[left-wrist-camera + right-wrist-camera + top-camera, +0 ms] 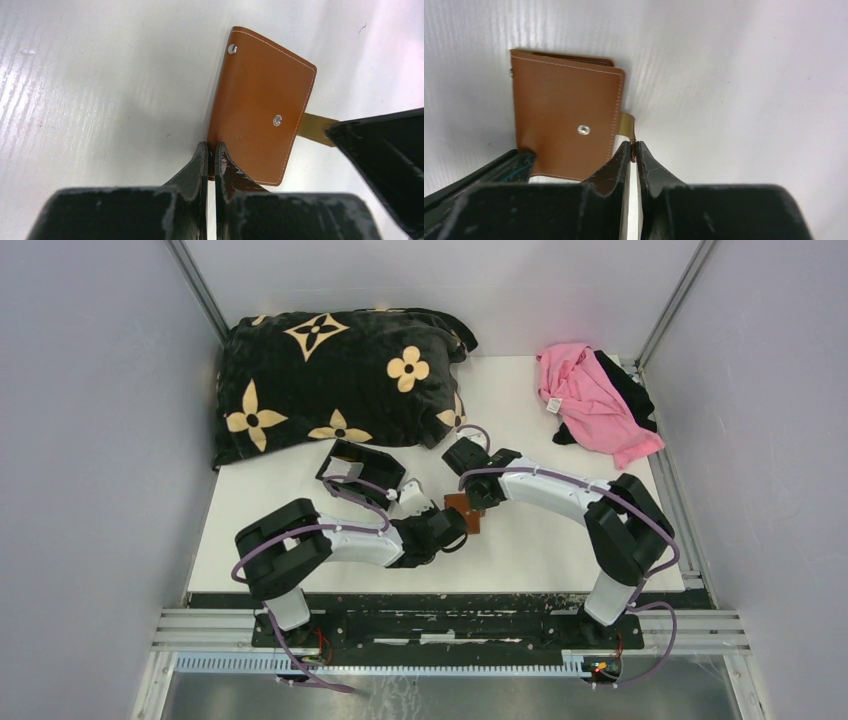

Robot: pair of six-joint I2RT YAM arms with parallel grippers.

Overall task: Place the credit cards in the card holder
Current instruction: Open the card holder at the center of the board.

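Because the card holder (pixel 260 105) is folded shut and no card goes in until it opens, the relation to log is tab versus fingers. My left gripper (pixel 211 151) is clamped tight on the holder's lower-left corner, at the bottom centre of the left wrist view. The holder rises from there toward the upper right of the frame, long axis near upright and slightly tilted. I cannot tell whether any edge of it rests on the white table (pixel 100 100). My right gripper (pixel 634 146) has its fingertips pinched together on the end of the snap tab (pixel 626 125), a narrow olive-tan strip leaving the holder's right edge level with the centre stud (pixel 583 129) — too narrow for a card, I judge. The tab lies straight ahead of my right fingertips with the holder body to their left, and the two grippers sit on opposite edges of it. In the overhead view they meet at mid-table. Judgement: the right arm is placed to draw the tab away while the left anchors. The holder is smooth brown leather with pale stitching round the border and two metal studs, its cover flat. No credit cards show in either wrist view.
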